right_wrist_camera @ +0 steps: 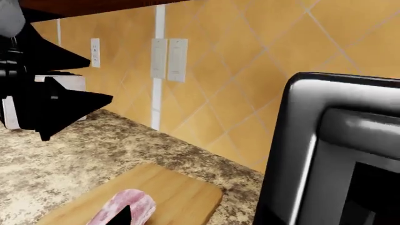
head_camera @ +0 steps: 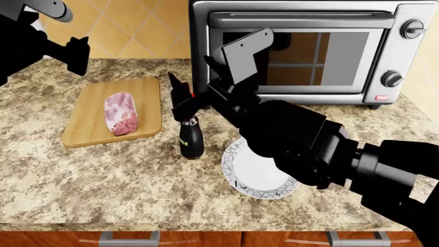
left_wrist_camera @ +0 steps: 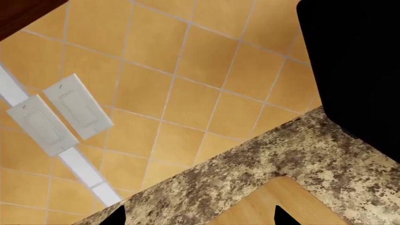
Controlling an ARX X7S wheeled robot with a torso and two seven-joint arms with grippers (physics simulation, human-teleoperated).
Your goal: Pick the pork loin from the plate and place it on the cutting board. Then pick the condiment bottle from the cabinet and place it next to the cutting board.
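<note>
Condiment bottle (head_camera: 190, 138) placement is the step in hand: the pork loin (head_camera: 121, 113) already lies on the cutting board (head_camera: 86, 114), so what remains, by my judgement, is to leave the bottle standing beside the board and draw away cleanly. The right gripper (head_camera: 182, 103) sits at the bottle's top, its dark fingers (head_camera: 176, 88) rising around the neck with a glimpse of red cap between them; the fingers stand wide apart there, so they are not pinching the neck. The bottle appears upright with its base on the granite counter (head_camera: 137, 190), just beside the board's right edge and near the rim of the plate (head_camera: 237, 181), which is bare. To do this well, the fingers should stay spread, so neither side drags the neck sideways, and the arm should rise straight before swinging away, since the toaster oven (head_camera: 309, 46) stands close behind and a slim bottle tips readily. The left gripper (head_camera: 77, 54) hangs above the counter behind the board's far corner, well apart from everything; its wrist view shows two separated fingertips (left_wrist_camera: 117, 216) with nothing between them, above tiled wall (left_wrist_camera: 187, 61) and switch plates (left_wrist_camera: 59, 112).
</note>
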